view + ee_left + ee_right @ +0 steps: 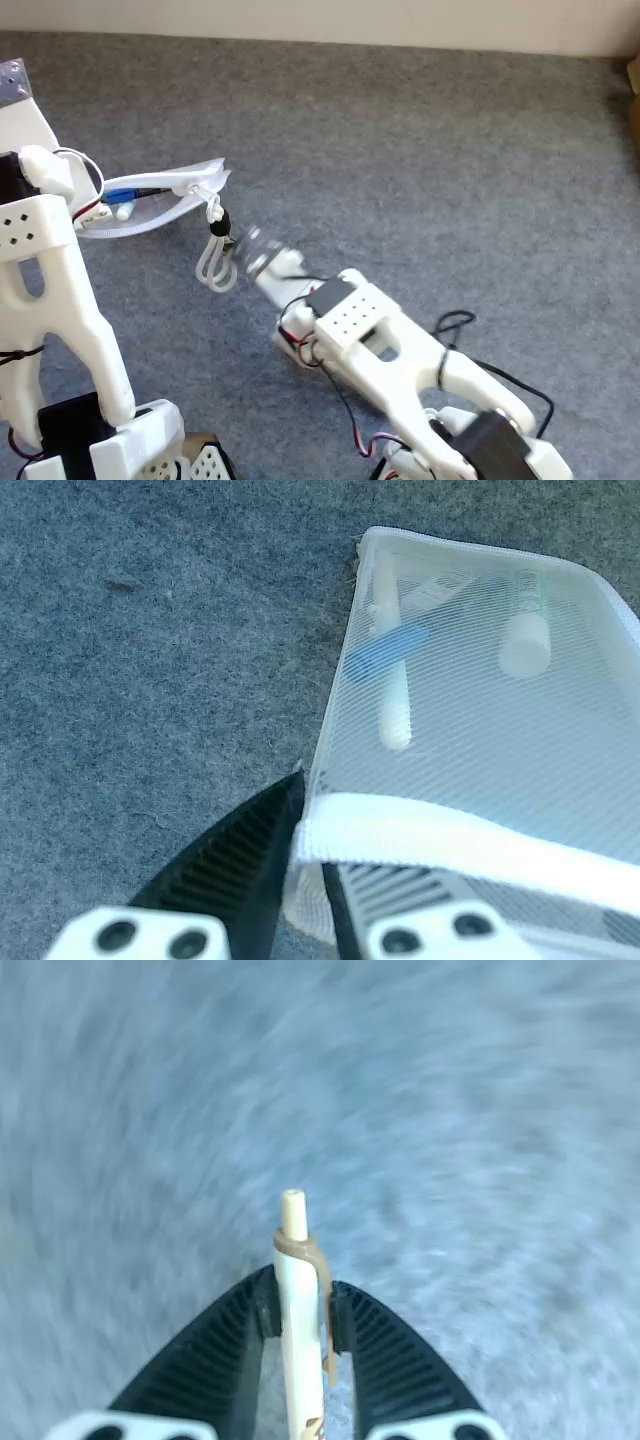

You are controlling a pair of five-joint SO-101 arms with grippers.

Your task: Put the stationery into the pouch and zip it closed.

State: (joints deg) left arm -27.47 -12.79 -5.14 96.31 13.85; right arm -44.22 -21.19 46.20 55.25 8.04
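Pouch (480, 680) rim is pinched by left gripper (312, 825); pen (293, 1255) is clamped by right gripper (302, 1285). The slim opening may be missed if the pen is tilted.

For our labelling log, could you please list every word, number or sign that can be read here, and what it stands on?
No text can be read.
Pen in the right gripper: a brownish mark low on its barrel, cut off by the picture's edge, unreadable.
Mesh pouch and the stationery inside it: no print shows.
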